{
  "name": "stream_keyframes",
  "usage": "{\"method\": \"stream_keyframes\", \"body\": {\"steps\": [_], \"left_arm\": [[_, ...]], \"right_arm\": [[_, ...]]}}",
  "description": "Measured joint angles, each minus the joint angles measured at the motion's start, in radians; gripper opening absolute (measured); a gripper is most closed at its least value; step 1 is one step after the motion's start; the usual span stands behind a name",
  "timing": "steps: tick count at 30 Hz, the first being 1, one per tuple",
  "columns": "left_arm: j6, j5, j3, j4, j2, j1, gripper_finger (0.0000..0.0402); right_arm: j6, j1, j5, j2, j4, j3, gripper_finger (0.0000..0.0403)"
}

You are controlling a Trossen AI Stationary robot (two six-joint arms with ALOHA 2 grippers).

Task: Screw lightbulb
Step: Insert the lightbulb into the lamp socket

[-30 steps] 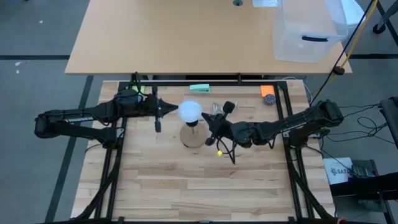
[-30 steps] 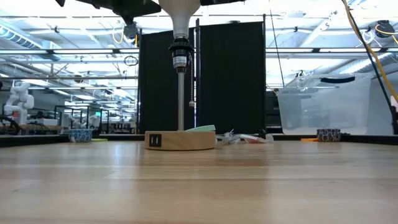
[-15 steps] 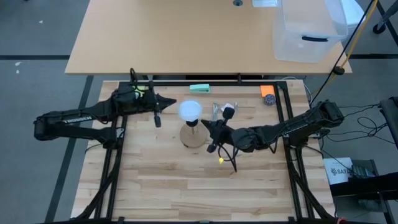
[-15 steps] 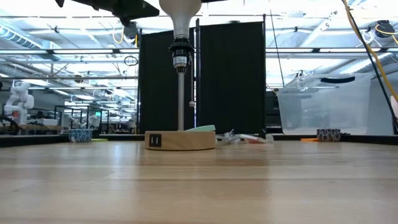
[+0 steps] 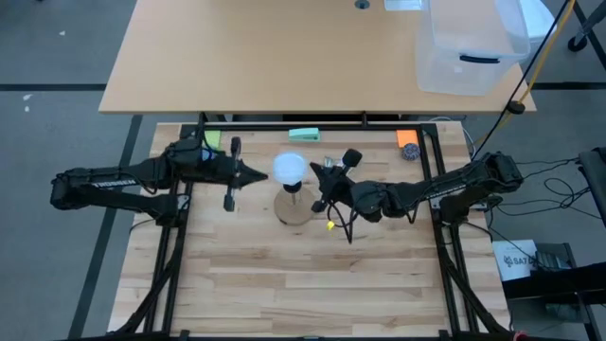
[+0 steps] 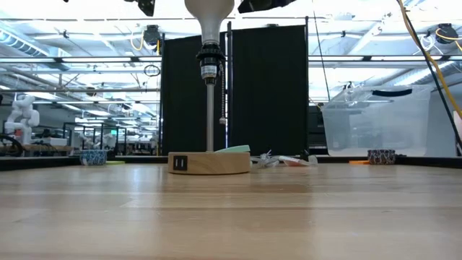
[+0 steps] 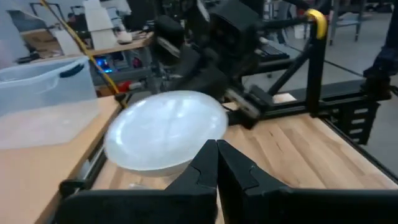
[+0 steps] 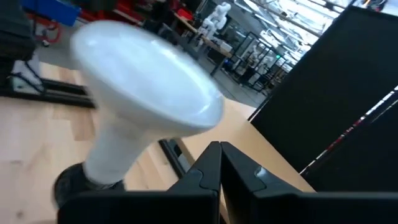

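Observation:
The white lightbulb (image 5: 289, 168) stands upright with its neck in the black socket (image 6: 209, 61) on the lamp's thin stem, above the round wooden base (image 5: 294, 207). My left gripper (image 5: 264, 175) is shut. It points level at the globe from the table's left, and its tip is just short of the globe (image 7: 165, 127). My right gripper (image 5: 318, 171) is shut too. It points at the bulb (image 8: 146, 102) from the right, and a small gap shows in the high view.
A green pad (image 5: 305, 134), an orange card (image 5: 407, 138) and a small dark round thing (image 5: 410, 152) lie near the far edge. Small clear and black bits (image 5: 333, 163) lie behind the base. A clear bin (image 5: 469, 47) stands on the far table.
My left gripper has swung first toward the far edge and then back toward the near edge, rolling about its own axis, with its tip staying beside the globe. My right gripper has moved a little toward the far edge. The bulb has stayed in the socket.

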Motion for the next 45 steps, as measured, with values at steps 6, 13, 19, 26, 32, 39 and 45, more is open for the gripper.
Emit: {"method": "stream_keyframes", "body": {"steps": [6, 13, 19, 26, 32, 39, 45], "left_arm": [[0.000, -0.028, 0.000, 0.009, 0.023, -0.022, 0.0000], [0.000, -0.059, 0.000, 0.026, 0.070, -0.016, 0.0000], [0.000, -0.073, 0.000, 0.022, 0.085, -0.003, 0.0000], [0.000, -0.083, -0.002, 0.012, 0.085, 0.033, 0.0000], [-0.003, -0.103, -0.002, 0.009, 0.085, 0.071, 0.0000], [-0.002, -0.109, -0.002, 0.000, 0.086, 0.105, 0.0000], [0.001, -0.108, -0.002, -0.015, 0.077, 0.123, 0.0000]], "right_arm": [[-0.042, -0.036, -0.082, 0.000, 0.076, 0.000, 0.0000], [-0.046, -0.050, -0.127, 0.000, 0.094, 0.000, 0.0000], [-0.028, -0.046, -0.123, 0.000, 0.087, 0.000, 0.0000], [-0.027, -0.022, -0.113, -0.002, 0.087, 0.000, 0.0000], [-0.024, 0.003, -0.144, -0.003, 0.089, 0.000, 0.0000], [-0.020, 0.044, -0.153, 0.001, 0.076, 0.000, 0.0000], [0.020, 0.072, -0.143, 0.001, 0.028, 0.000, 0.0000]]}}
